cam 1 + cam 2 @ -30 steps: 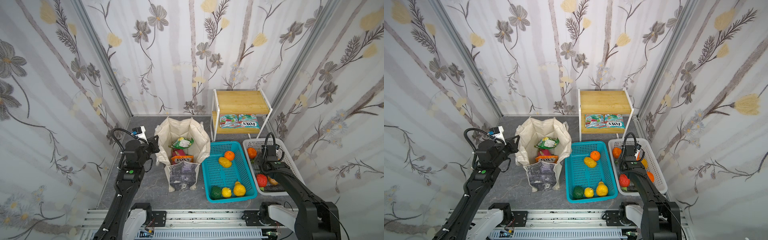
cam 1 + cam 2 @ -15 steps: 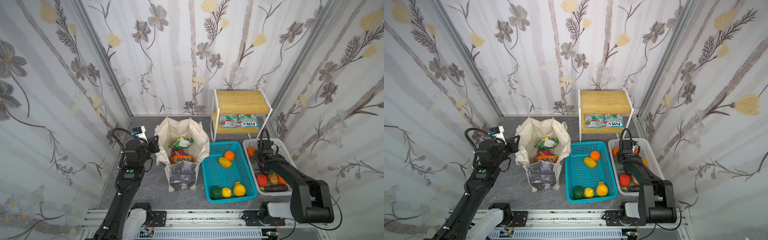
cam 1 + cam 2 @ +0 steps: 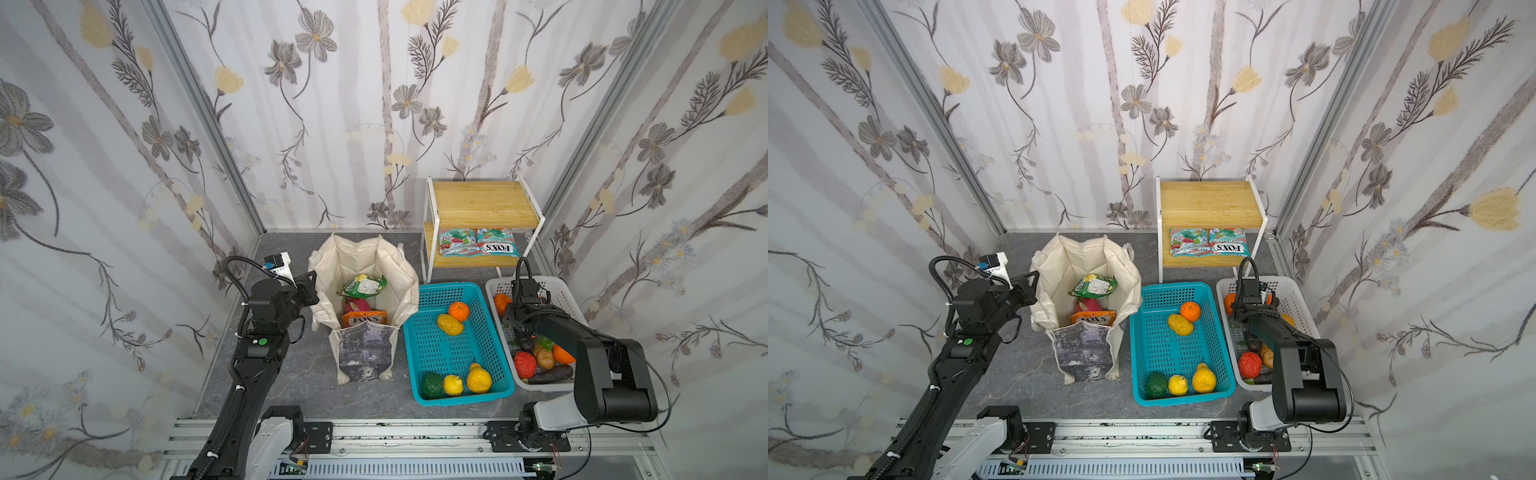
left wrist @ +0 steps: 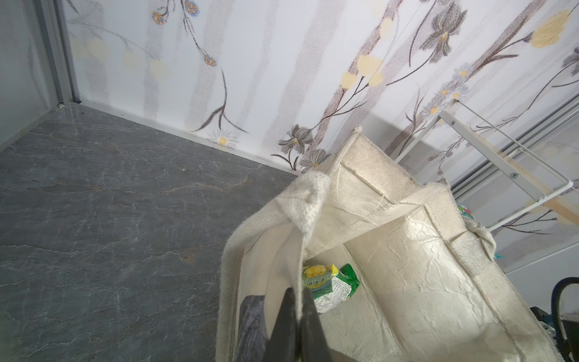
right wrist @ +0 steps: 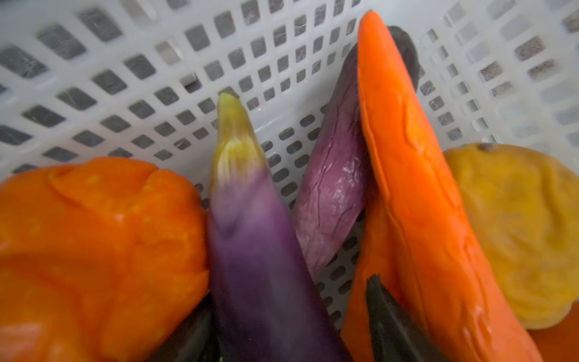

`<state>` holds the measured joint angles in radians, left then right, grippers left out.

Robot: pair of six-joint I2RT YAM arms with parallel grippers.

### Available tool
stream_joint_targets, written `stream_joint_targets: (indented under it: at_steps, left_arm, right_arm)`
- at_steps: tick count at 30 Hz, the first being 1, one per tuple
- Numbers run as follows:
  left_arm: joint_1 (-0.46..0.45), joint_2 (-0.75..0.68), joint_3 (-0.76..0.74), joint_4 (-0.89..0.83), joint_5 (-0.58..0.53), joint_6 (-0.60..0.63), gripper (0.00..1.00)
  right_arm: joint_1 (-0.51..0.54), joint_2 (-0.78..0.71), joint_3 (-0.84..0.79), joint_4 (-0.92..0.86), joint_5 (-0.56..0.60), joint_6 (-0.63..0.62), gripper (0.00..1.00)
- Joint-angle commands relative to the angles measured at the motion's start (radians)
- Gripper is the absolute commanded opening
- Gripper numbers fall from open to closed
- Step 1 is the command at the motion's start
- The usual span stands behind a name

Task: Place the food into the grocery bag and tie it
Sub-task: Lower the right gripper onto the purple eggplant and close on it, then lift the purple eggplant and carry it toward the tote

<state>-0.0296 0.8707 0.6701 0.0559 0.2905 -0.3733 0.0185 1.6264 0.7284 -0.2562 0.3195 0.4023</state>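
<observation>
While the left gripper (image 4: 297, 302) is pinched tight on the rim fabric of the cream canvas grocery bag (image 3: 365, 262), which stands open on the grey floor (image 3: 291, 374) just beside the teal perforated plastic basket (image 3: 494, 316), the right gripper (image 5: 289, 291) reaches down into the white perforated plastic basket (image 5: 125, 78). Its jaws stand partly apart around the long purple toy aubergine (image 5: 250, 238). One dark finger (image 5: 388, 319) shows by the orange toy carrot (image 5: 416, 188), with a gap between it and the aubergine.
</observation>
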Motion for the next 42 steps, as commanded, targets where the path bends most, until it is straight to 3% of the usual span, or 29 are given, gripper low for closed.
stream_joint_targets:
  at_steps: [1,15,27,32,36,42]
  left_arm:
    - [0.003,-0.002,0.006,0.041,0.009,-0.001,0.00]
    - [0.004,-0.005,0.006,0.041,0.009,-0.004,0.00]
    - [0.007,-0.007,0.006,0.041,0.008,-0.003,0.00]
    - [0.007,-0.006,0.006,0.040,0.009,-0.003,0.00]
    - [0.008,-0.007,0.006,0.040,0.009,-0.003,0.00]
    - [0.008,-0.006,0.006,0.041,0.008,-0.003,0.00]
  right_arm:
    - [0.001,-0.010,0.002,0.058,-0.039,0.012,0.61]
    - [0.000,-0.156,-0.002,0.022,0.001,0.003,0.58]
    - [0.000,-0.038,-0.016,0.066,-0.018,0.007,0.60]
    - [-0.001,0.014,0.008,0.058,-0.022,0.009,0.50]
    - [-0.001,-0.007,0.006,0.061,-0.013,0.015,0.28]
    - [0.000,-0.083,0.006,0.034,-0.009,0.018,0.29]
